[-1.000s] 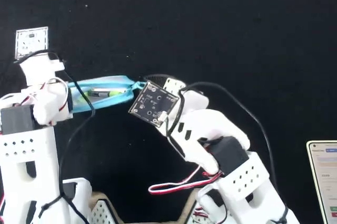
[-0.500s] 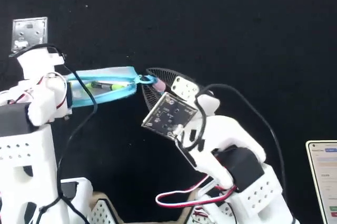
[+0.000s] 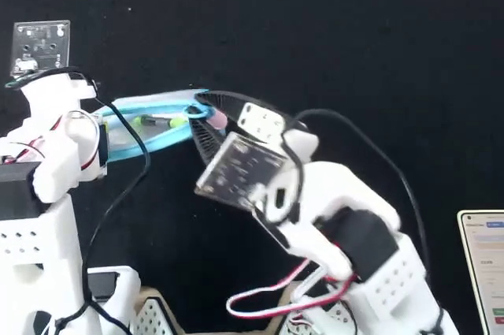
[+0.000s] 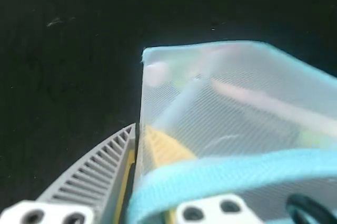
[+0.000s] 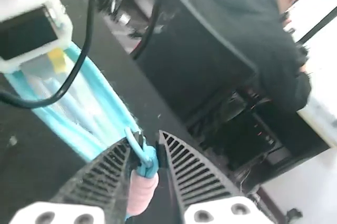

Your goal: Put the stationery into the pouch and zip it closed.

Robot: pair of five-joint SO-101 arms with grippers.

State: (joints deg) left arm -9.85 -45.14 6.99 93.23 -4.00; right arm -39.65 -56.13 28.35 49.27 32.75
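Sitting between right fingers [image 5: 102, 174]: pouch [image 5: 79, 110] zipper pull [image 5: 146, 159]

Pouch [image 3: 150, 134]: translucent white mesh, light-blue trim, stretched lengthways over the left part of the black table [image 3: 354, 51] | contents: green-yellow pen [image 3: 157, 122], pale sticks, seen through the mesh | zipper pull [image 5: 143, 155]: blue ring, pink tag [image 5: 141, 192], at one end

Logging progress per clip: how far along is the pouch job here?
Done: the stationery sits inside the pouch, with a green pen showing through the mesh. In hand: the left gripper clamps one end of the pouch, and the right gripper pinches the zip pull at the other end. Left: I cannot tell whether the zip is fully shut; if not, finish it, then let go.
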